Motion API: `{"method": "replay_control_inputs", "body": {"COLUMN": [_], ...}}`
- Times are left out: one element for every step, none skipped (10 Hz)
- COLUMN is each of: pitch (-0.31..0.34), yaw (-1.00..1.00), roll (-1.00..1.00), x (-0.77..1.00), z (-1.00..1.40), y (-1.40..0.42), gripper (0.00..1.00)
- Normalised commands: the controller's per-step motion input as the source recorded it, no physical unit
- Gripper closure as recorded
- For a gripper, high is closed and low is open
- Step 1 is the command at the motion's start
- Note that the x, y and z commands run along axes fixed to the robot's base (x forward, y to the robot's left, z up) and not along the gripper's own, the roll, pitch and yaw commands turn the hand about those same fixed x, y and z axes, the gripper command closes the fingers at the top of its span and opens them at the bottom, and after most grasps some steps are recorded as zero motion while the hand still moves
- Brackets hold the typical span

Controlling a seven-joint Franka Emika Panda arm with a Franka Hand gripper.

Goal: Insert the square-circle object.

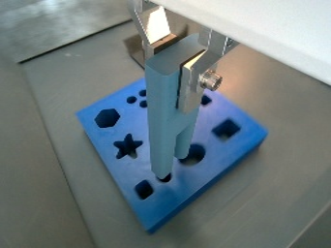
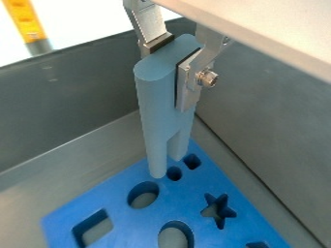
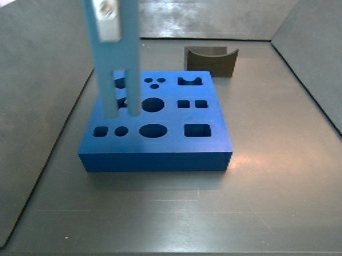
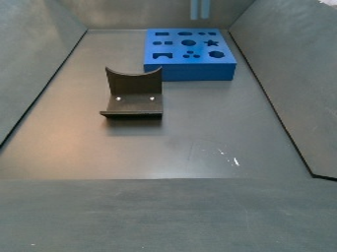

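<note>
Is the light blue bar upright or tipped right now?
Upright: the square-circle object hangs vertically in the gripper, prongs above the blue block.

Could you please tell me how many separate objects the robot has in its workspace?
3: the light-blue bar, held upright by the gripper over the dark-blue block; that block, on the floor; the dark notched piece, lying apart from it.

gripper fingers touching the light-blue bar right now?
Touching. In both wrist views the gripper has its silver fingers pressed flat against the upper end of the light-blue bar, no gap showing.
</note>
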Motion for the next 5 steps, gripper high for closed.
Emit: {"method": "replay_control_inputs", "body": {"pitch": [-0.009, -0.053, -0.144, -0.037, -0.066], "yaw": [-0.8, -0.65, -0.3, -0.23, -0.17], "roll": [0.01, 0.0, 0.0, 0.03, 0.03], "x": [-0.46, -0.59, -0.4, -0.28, -0.21], "z": [-0.47, -0.43, -0.3, -0.26, -0.27], "y": [0.0, 0.0, 0.04, 0.06, 0.02], "gripper": [1.0, 1.0, 1.0, 1.0, 1.0]}}
